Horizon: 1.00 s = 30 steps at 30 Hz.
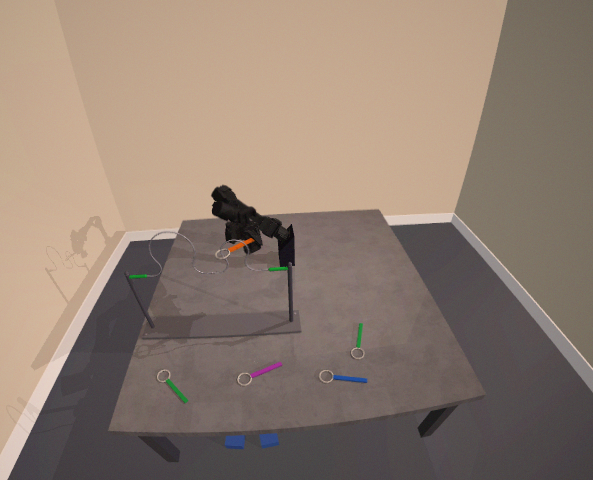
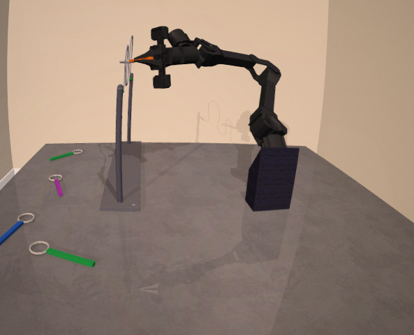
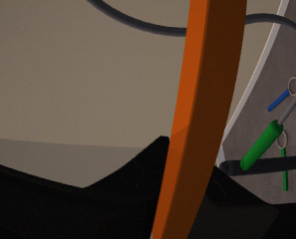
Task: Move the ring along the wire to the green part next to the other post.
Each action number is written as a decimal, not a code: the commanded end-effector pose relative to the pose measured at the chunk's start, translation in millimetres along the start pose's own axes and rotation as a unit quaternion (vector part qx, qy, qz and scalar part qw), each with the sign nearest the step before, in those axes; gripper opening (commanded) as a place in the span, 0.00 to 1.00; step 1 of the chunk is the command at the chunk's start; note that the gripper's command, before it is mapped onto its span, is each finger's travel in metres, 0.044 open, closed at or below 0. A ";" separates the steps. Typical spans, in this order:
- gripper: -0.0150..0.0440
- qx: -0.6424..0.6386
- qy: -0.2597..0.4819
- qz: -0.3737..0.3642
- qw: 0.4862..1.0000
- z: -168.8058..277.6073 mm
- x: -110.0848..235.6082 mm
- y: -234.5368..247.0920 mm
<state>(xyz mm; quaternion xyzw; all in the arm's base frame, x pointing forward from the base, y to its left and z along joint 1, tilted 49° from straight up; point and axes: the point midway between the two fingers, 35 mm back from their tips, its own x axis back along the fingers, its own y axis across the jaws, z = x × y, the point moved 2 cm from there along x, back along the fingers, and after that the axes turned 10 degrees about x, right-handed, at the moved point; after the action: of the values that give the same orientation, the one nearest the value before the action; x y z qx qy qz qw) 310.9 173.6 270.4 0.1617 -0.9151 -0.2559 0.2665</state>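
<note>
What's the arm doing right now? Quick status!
Gripper shut on orange handle. Ring midway along the grey wire, between green ends. Grey curves close by; four spare rings lie on table.

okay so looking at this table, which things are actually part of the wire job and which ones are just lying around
Part of the job:
- ring on the orange handle, held in the shut gripper
- bent wire with green ends
- two posts

Just lying about:
- two green-handled rings
- purple-handled ring
- blue-handled ring
- two blue blocks on the floor
</note>
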 end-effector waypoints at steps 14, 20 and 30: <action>0.00 0.158 -0.007 0.089 0.983 -1.5 -0.7 -18.2; 0.00 0.214 -0.008 0.122 0.969 -2.8 -0.2 -26.0; 0.00 0.306 -0.011 0.175 0.936 -6.8 1.7 -38.3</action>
<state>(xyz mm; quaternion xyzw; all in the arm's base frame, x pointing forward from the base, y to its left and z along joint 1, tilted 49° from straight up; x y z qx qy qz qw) 318.8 143.2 256.4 0.0805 -0.9668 0.0485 0.2377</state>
